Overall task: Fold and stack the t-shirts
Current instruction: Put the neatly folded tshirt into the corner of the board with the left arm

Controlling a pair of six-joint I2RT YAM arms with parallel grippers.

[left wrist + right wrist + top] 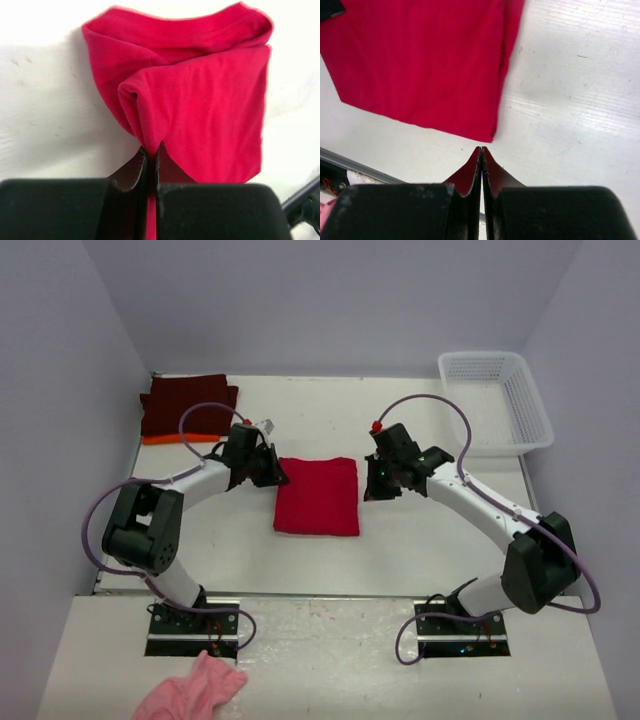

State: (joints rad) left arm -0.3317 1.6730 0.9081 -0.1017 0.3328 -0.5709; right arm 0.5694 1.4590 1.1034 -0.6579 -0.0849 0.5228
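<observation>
firmly closed, the left gripper (151, 156) pinches a raised fold of the red t-shirt (210, 100), which spreads ahead of its tips. the right gripper (481, 152) is pressed together, empty, with the shirt's corner just ahead.

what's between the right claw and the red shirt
Only bare table. In the right wrist view, a strip of white surface separates the shut right claw from the corner of the red shirt.

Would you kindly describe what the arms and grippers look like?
The left arm and right arm share white links and bulky black joints, each trailed by a looping purple cable. The left gripper and right gripper are black, with dark tapering fingers and a red cap.
</observation>
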